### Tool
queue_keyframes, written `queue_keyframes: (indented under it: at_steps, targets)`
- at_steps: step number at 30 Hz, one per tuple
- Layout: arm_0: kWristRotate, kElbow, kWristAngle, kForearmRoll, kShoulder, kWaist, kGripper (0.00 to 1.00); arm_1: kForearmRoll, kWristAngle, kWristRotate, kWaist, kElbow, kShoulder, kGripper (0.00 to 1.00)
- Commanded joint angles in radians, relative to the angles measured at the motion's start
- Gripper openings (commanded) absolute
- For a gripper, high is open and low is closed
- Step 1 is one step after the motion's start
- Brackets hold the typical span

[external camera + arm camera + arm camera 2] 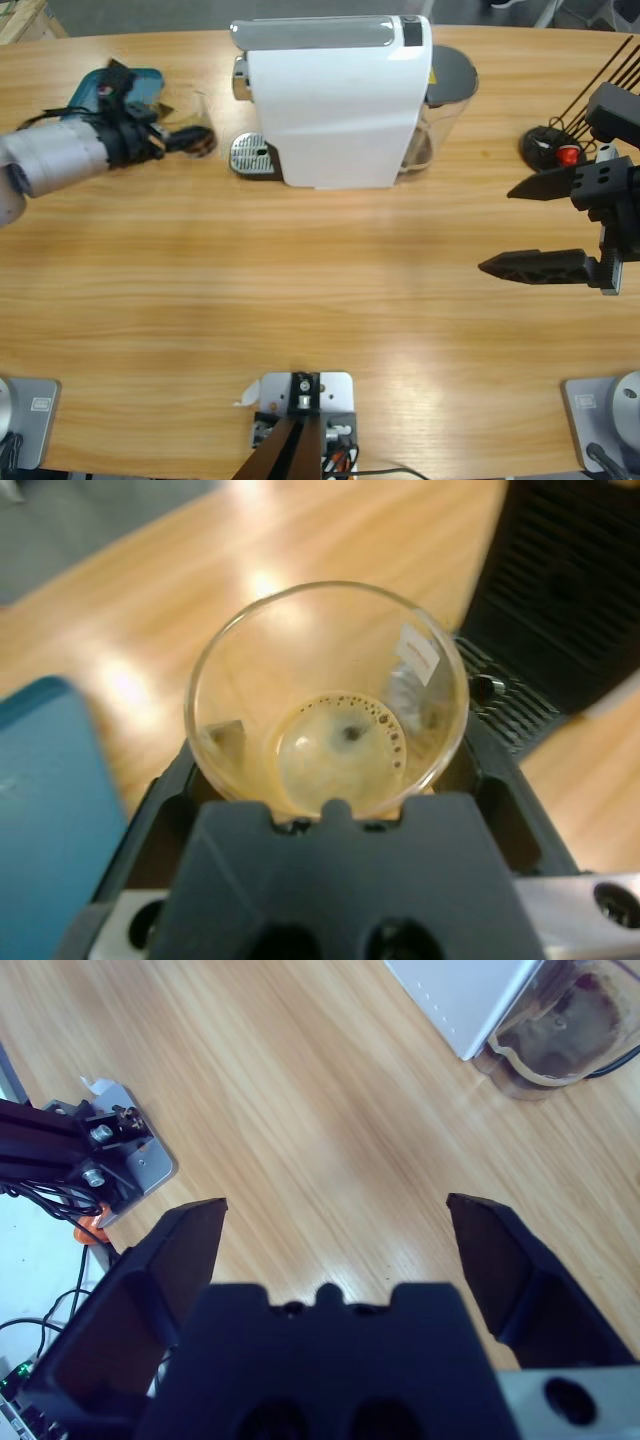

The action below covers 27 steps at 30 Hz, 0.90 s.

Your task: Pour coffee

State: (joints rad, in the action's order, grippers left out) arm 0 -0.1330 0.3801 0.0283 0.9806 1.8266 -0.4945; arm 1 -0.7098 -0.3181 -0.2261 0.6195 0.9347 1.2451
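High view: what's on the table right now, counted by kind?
White coffee machine: 1
Small clear glass tumbler with coffee, held in the left gripper: 1
Teal flat object: 1
Black round base with red button: 1
Total: 4

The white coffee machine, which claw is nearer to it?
Left. The left claw, holding a clear glass tumbler, sits just beside the white coffee machine's drip tray; the open right claw hangs farther off.
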Motion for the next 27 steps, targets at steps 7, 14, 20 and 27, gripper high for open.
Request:
queue_keyframes:
  at_steps: [7,14,20,27]
  targets:
    - [0.007,-0.050,-0.192,-0.003,-0.116,0.200,0.165,0.007,0.010,0.013,0.011,-0.030,0.004,1.000]
    - [0.065,-0.058,-0.184,0.013,-0.075,0.340,0.172,0.009,0.010,0.013,0.011,-0.031,0.000,1.000]
    - [0.082,-0.061,-0.167,0.030,-0.028,0.356,0.287,0.007,0.010,0.013,0.011,-0.031,-0.005,1.000]
    - [0.096,-0.055,-0.157,0.030,0.056,0.359,0.287,0.007,0.010,0.017,0.011,-0.033,-0.015,1.000]
